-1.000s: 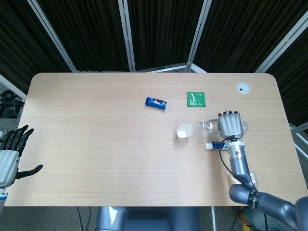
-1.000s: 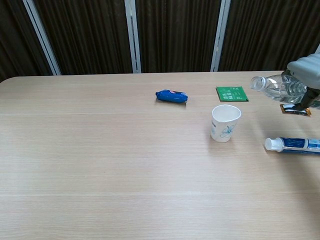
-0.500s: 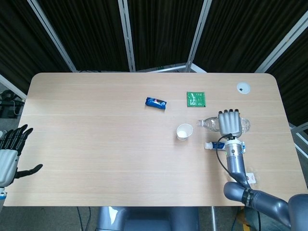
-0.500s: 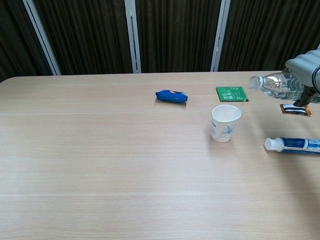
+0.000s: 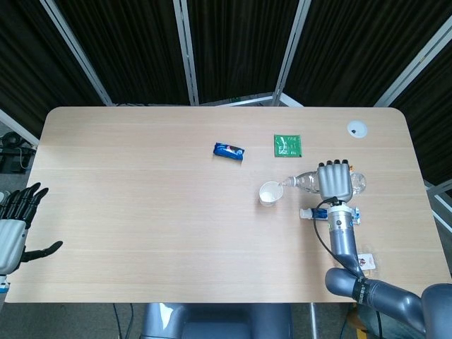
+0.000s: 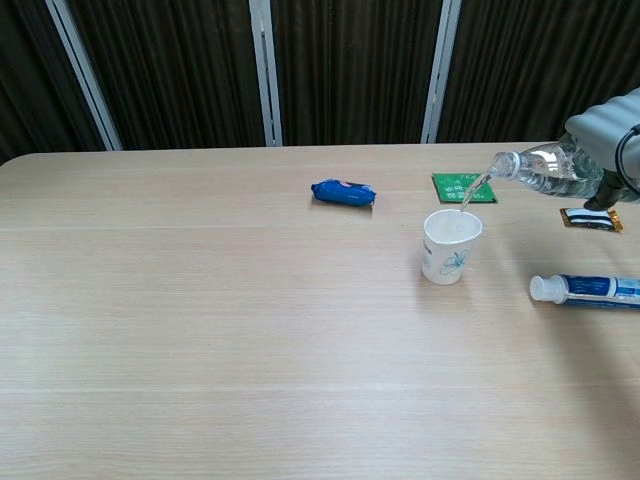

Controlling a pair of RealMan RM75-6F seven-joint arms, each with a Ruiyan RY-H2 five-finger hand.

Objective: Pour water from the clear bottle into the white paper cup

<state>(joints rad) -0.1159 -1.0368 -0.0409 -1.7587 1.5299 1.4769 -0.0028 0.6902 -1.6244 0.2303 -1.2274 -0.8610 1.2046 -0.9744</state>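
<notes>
Left hand (image 5: pixel 15 226) sits off the near-left table edge, fingers spread, holding nothing; seen only in the head view; toothpaste tube (image 6: pixel 590 289) lies flat near the right side of the table (image 6: pixel 200 330), cap pointing left, just nearer than the right hand; small packet (image 5: pixel 365 262) near the right front edge, beside the right forearm; white paper cup (image 6: pixel 451 245) stands upright right of table centre, blue print on its side; right hand (image 5: pixel 334 181) wraps the clear bottle (image 6: pixel 545 170) around its body, fingers closed over it; bottle is tipped almost level, neck pointing left, mouth above and just right of the cup rim; a thin stream of water (image 6: pixel 474 190) runs from the mouth down into the cup; small dark sachet (image 6: pixel 591 219) on the table under the bottle; blue snack pack (image 6: pixel 343 192) left of the cup, further back; green packet (image 6: pixel 463 187) flat behind the cup; white round disc (image 5: pixel 357 128) near the far-right corner
</notes>
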